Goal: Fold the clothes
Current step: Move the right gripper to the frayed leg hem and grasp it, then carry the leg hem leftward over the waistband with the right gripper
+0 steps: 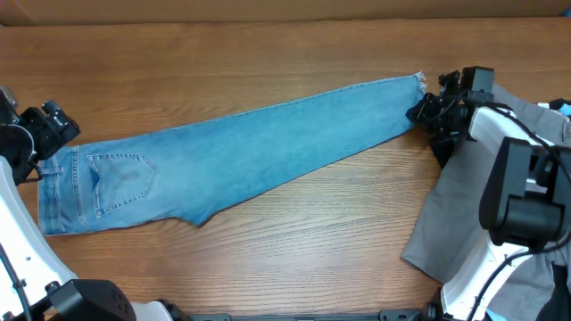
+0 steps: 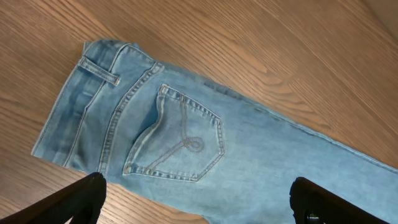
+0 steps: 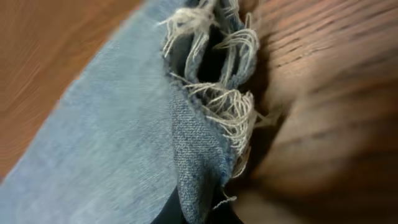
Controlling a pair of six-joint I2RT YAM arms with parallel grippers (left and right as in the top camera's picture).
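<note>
The clothes, long light-blue jeans (image 1: 241, 152), lie folded lengthwise across the wooden table, waist at the left, frayed hem (image 1: 419, 82) at the upper right. My right gripper (image 1: 421, 111) is shut on the hem end; in the right wrist view a ridge of denim (image 3: 199, 162) is pinched between the dark fingers, frayed threads (image 3: 230, 109) above it. My left gripper (image 2: 198, 208) hangs open above the waist end, its fingers (image 2: 74, 202) wide apart, nothing between them. The stitched back pocket (image 2: 180, 140) and the waistband (image 2: 99, 68) lie just beyond it.
Grey trousers (image 1: 446, 223) lie at the right side of the table, partly under the right arm (image 1: 517, 187). A pale-blue piece (image 1: 562, 107) peeks at the far right edge. The left arm's base (image 1: 27, 250) fills the lower left corner.
</note>
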